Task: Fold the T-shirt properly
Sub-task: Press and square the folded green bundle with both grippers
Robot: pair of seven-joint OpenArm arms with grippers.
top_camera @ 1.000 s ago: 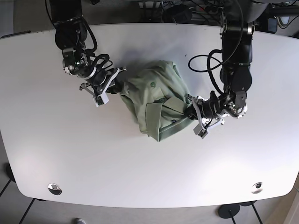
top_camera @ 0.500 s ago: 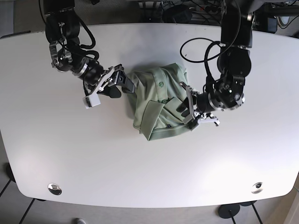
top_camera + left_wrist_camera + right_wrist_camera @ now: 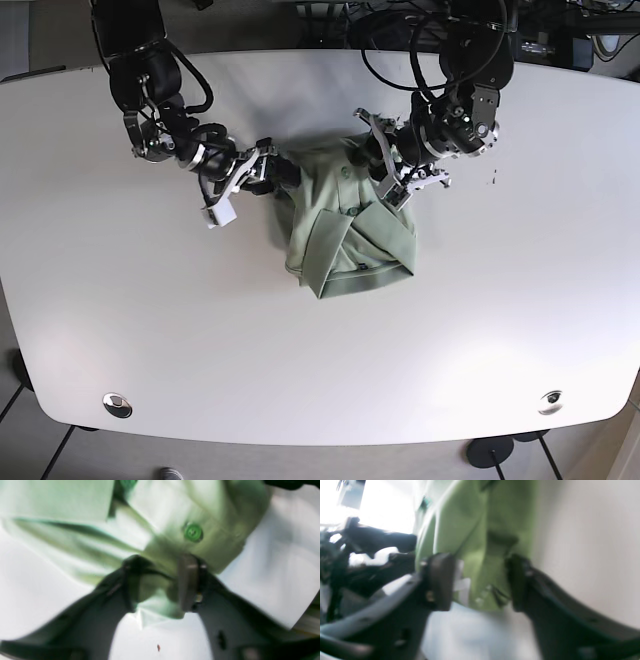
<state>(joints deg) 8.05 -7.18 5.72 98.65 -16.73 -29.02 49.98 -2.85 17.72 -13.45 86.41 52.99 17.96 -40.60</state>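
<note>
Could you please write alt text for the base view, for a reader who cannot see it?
A bunched light green button-up shirt lies mid-way on a white table, seen from above. The right tool meets its left edge and the left tool its upper right part; whether either grips the cloth cannot be told here.

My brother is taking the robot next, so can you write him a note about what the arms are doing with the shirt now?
Left gripper: closing on the green button-up shirt, fingers either side of a bunched edge near a green button.
Right gripper: fingers either side of a fold at the shirt's other edge, with gaps showing, so its grip is unclear.
The shirt lies bunched mid-table, partly folded over itself.
Done: rough gathering.
Left: flatten and finish neat folds.
</note>
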